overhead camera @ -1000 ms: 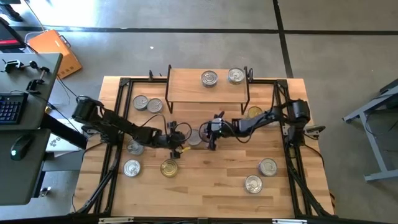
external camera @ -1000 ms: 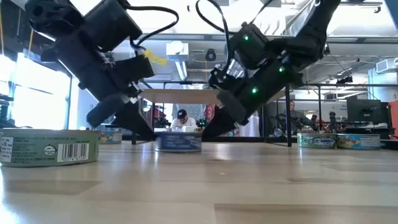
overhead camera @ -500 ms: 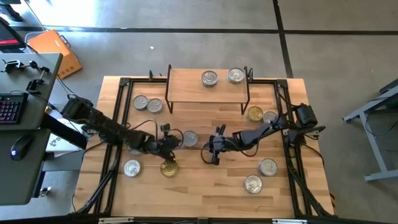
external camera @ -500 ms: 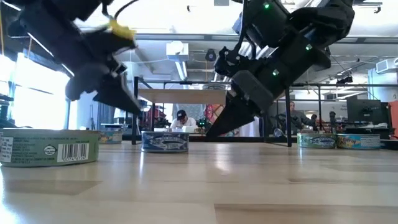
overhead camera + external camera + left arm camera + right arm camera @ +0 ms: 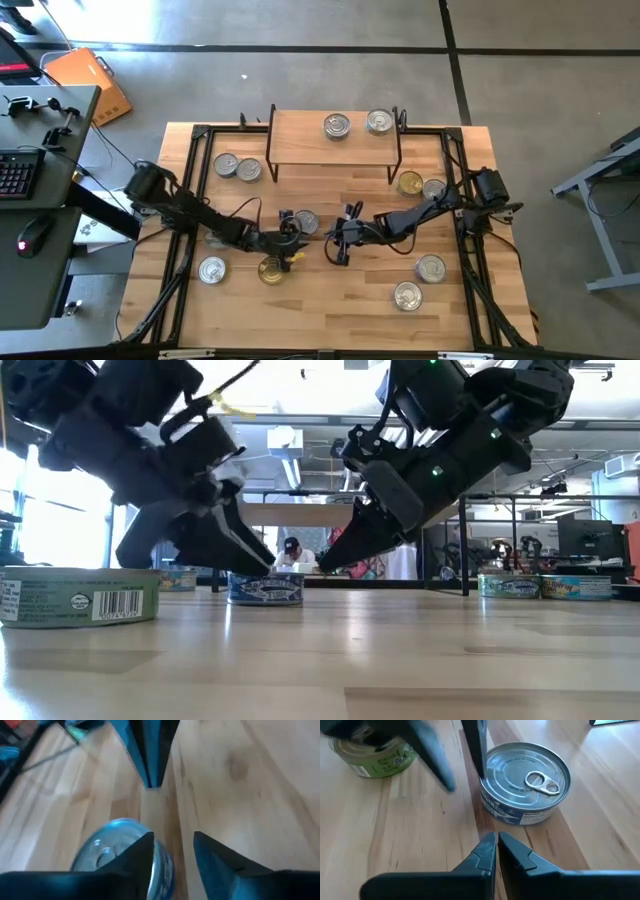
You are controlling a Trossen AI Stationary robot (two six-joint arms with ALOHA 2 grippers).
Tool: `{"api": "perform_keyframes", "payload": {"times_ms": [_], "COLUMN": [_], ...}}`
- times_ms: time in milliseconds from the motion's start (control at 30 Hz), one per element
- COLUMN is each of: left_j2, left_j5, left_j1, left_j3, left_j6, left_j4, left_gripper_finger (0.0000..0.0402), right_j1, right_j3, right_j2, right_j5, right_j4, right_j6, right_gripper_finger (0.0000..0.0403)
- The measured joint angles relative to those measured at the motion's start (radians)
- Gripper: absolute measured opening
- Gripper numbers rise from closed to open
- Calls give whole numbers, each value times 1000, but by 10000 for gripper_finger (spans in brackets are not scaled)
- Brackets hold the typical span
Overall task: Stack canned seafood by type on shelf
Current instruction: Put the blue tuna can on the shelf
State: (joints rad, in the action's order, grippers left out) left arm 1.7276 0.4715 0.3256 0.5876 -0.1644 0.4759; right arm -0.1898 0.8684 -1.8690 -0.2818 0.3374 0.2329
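Note:
A silver-lidded can [image 5: 306, 222] with a blue label and a pull tab [image 5: 527, 775] lies flat on the table's middle, in front of the shelf [image 5: 300, 145]. My left gripper [image 5: 173, 836] is open at the can's left side. The can [image 5: 117, 852] lies outside the gap, beside one finger. My right gripper [image 5: 496, 836] is shut and points at the can from its near right, a short way off [image 5: 325, 565]. Two silver-lidded cans [image 5: 337, 126] [image 5: 379, 122] sit on the shelf's top. My left gripper has one finger [image 5: 476, 750] close against the left rim of the can's side wall [image 5: 482, 782], and it slants down from the table's left. I cannot tell whether the finger touches the can. The can lies flat on the table.
Near the left gripper lie a gold-lidded can [image 5: 272, 270] and a silver one [image 5: 212, 269]. Two cans [image 5: 238, 167] sit left of the shelf and two [image 5: 422, 186] right of it. Two more [image 5: 431, 268] [image 5: 407, 295] lie at the near right. Black rails [image 5: 195, 180] run along both table sides.
My right gripper has drawn back from the can toward the table's near edge and stays shut. The can has slid a little to the left. My left gripper pulled away to the left, then came back to the can's side, tipped downward and opened.

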Motion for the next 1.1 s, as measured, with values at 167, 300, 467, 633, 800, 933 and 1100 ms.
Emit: {"api": "perform_keyframes", "payload": {"times_ms": [167,300,467,633,800,933,1100], "left_j2": [51,59,59,-20,-183,-254,-227], "left_j5": [55,78,80,100,97,90,-66], "left_j1": [-3,-2,-3,21,45,41,-15], "left_j3": [5,5,4,-5,-7,-6,-4], "left_j6": [0,-3,-23,24,29,16,-69], "left_j4": [14,13,11,-50,-187,-220,-196], "left_gripper_finger": [158,136,99,91,94,95,95], "right_j1": [0,0,1,1,2,2,2], "right_j3": [0,0,0,0,0,0,0], "right_j2": [0,0,0,0,0,0,0], "right_j5": [0,0,-4,-4,-4,-4,-4], "right_j4": [8,11,22,24,27,27,34], "right_j6": [3,3,3,10,3,3,2], "right_gripper_finger": [12,12,12,12,12,12,12]}}
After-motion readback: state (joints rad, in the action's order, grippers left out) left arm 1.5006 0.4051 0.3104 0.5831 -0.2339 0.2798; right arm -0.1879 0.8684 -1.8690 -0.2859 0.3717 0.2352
